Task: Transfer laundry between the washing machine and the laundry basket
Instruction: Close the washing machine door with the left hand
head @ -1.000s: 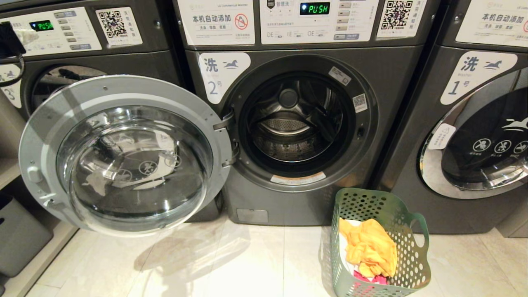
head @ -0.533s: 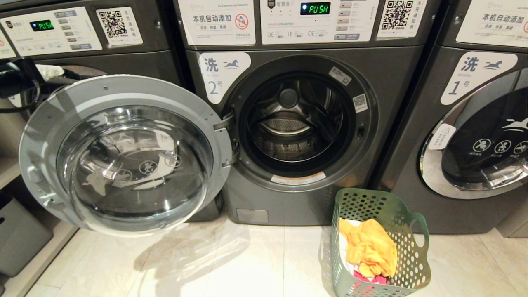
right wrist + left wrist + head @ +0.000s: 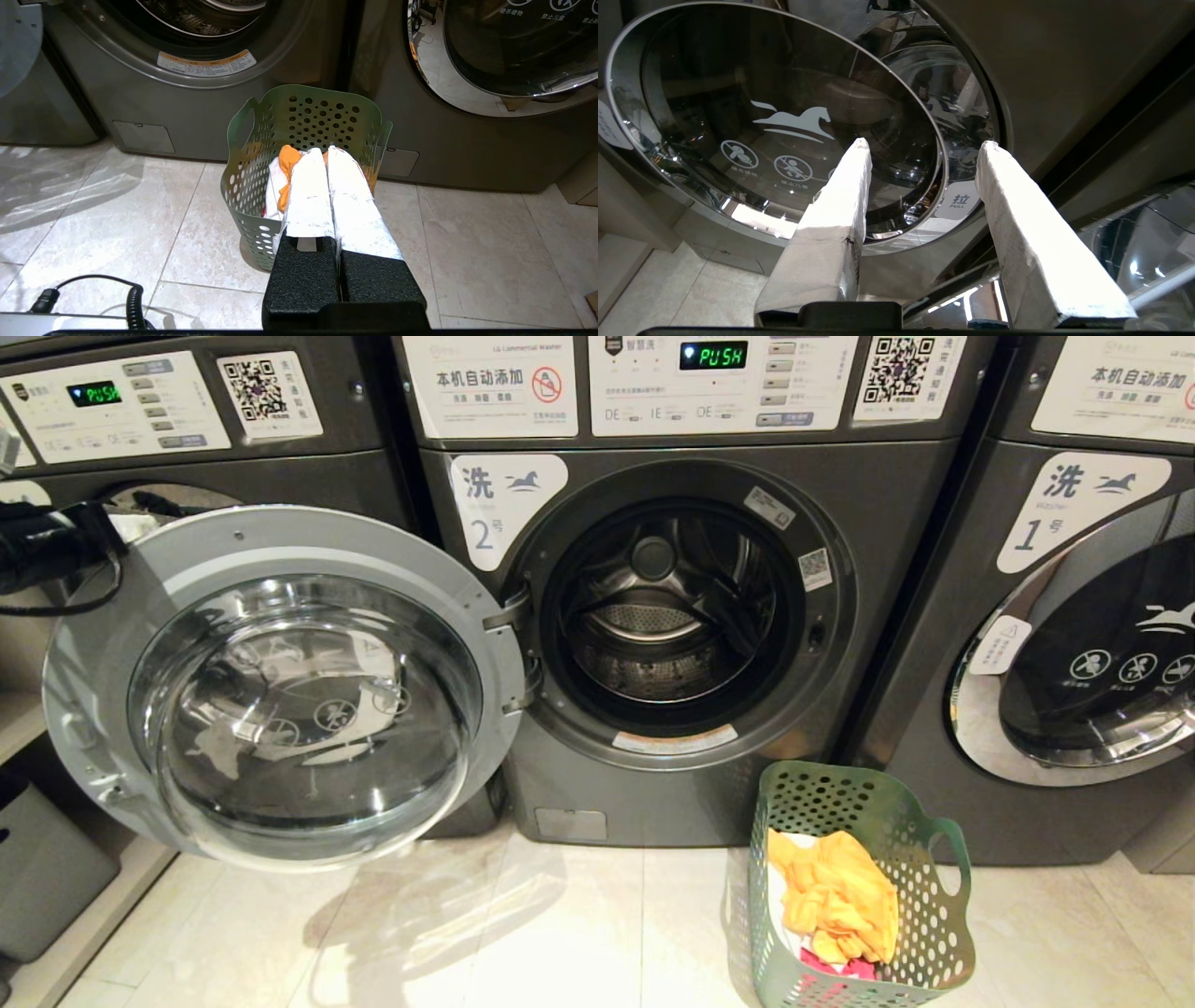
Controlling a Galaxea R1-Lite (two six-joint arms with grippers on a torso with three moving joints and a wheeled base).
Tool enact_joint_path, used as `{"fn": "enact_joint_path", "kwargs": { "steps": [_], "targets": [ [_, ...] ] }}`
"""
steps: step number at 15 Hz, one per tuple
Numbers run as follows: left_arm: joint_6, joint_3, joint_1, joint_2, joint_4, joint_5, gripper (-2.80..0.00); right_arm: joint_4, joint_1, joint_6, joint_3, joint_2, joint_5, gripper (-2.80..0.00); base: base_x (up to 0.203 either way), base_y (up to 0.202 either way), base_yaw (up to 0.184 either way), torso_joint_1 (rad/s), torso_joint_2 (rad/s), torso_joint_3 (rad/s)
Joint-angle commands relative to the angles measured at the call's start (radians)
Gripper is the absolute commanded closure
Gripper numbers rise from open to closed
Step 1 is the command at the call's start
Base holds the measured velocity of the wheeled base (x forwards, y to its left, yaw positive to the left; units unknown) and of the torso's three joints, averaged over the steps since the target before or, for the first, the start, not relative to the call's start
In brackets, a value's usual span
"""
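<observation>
Left gripper [image 3: 922, 144], fingers apart and holding nothing, has dropped along the head view's left edge to just behind the open door [image 3: 280, 681], probably to swing it closed. Right gripper [image 3: 327, 150] is held pressed shut on the near side of the laundry basket [image 3: 934, 933]. The laundry [image 3: 840, 896] lies inside the basket. The drum of the washing machine [image 3: 868, 504] looks empty.
</observation>
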Motion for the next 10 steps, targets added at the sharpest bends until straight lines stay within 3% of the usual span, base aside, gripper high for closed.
{"fn": "enact_joint_path", "kwargs": {
  "steps": [1,5,10],
  "targets": [
    [0.0,0.003,0.0,0.009,0.005,-0.001,0.0,0.0,0.001,-0.001,0.0,0.001,0.0,0.0,0.0,0.0,0.0,0.0,0.0,0.0],
    [0.001,0.003,-0.009,-0.052,0.156,-0.004,0.0,0.0,0.001,-0.001,0.0,0.001,0.0,0.0,0.0,0.0,0.0,0.0,0.0,0.0],
    [0.001,0.004,-0.044,-0.237,0.519,-0.01,0.0,-0.002,0.001,0.011,-0.001,0.001,0.002,0.0,0.0,0.0,0.0,0.0,0.0,0.0]
  ]
}}
